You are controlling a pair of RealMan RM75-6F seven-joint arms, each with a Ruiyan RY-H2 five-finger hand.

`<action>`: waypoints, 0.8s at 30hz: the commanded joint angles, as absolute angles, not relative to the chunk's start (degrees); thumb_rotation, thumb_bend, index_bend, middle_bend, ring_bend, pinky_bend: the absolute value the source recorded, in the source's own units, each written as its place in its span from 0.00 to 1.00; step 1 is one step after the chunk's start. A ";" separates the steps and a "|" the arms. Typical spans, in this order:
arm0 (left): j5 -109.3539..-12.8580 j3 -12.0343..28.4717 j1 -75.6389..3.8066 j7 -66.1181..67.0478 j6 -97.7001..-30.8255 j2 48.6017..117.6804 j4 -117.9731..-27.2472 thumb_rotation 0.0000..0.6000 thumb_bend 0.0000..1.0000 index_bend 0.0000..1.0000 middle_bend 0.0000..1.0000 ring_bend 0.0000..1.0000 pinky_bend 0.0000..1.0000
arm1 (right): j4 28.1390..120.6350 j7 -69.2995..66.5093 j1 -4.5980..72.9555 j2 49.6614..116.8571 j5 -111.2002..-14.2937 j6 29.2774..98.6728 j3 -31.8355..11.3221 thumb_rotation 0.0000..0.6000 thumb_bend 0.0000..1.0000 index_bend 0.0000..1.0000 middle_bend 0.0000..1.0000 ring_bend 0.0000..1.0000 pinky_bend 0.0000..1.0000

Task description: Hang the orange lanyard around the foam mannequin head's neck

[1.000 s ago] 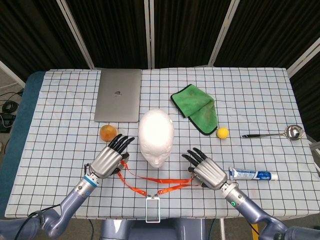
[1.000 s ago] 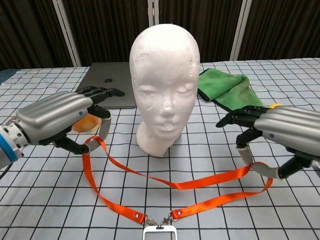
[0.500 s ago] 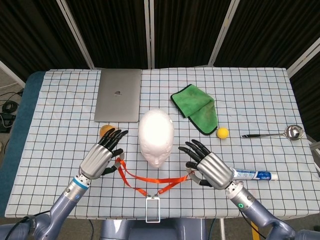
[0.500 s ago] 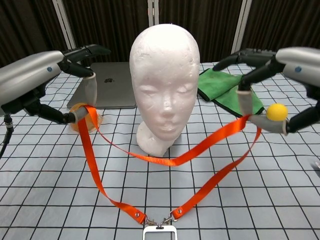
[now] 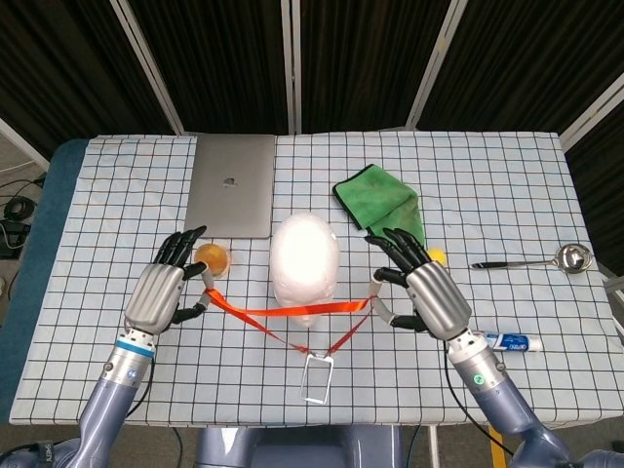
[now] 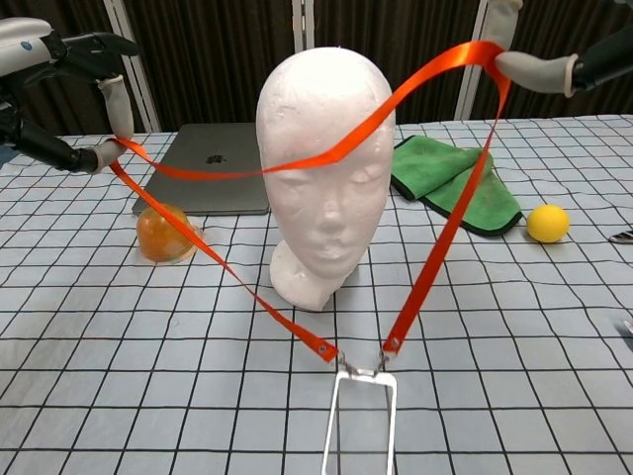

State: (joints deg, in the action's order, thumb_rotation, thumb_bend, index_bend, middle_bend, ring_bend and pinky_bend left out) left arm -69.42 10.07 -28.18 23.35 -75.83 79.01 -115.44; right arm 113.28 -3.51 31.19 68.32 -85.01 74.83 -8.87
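The white foam mannequin head (image 5: 304,268) (image 6: 327,168) stands upright mid-table, facing me. The orange lanyard (image 5: 292,314) (image 6: 435,237) is stretched into a wide loop in the air in front of the face, one strap crossing the forehead (image 6: 297,163). Its clear badge holder (image 5: 318,378) (image 6: 358,426) dangles below. My left hand (image 5: 161,292) (image 6: 59,59) holds the loop's left end, raised beside the head. My right hand (image 5: 429,297) (image 6: 539,54) holds the right end a little higher, fingers spread.
A closed silver laptop (image 5: 232,185) lies behind the head. An orange dome (image 5: 211,258) (image 6: 163,234) sits under my left hand. A green cloth (image 5: 383,210), a yellow ball (image 6: 547,223), a ladle (image 5: 531,261) and a toothpaste tube (image 5: 512,342) lie to the right.
Both hands rose and moved apart, lifting the lanyard from table level to forehead height. The loop is now taut and the badge holder hangs off the table.
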 commanded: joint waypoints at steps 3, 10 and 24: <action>-63.93 13.16 -29.50 25.62 -75.05 77.74 -117.92 1.00 0.52 0.76 0.00 0.00 0.00 | 116.01 -2.09 31.53 66.67 -80.47 73.61 -11.71 1.00 0.40 0.73 0.13 0.00 0.00; -60.69 16.77 -32.47 26.47 -73.40 77.28 -115.70 1.00 0.52 0.76 0.00 0.00 0.00 | 117.57 -0.84 32.08 65.96 -74.43 73.02 -15.13 1.00 0.40 0.73 0.13 0.00 0.00; -49.25 23.99 -40.56 30.38 -69.55 76.40 -112.83 1.00 0.52 0.75 0.00 0.00 0.00 | 117.13 5.00 37.31 67.73 -58.36 71.14 -23.29 1.00 0.40 0.73 0.15 0.00 0.00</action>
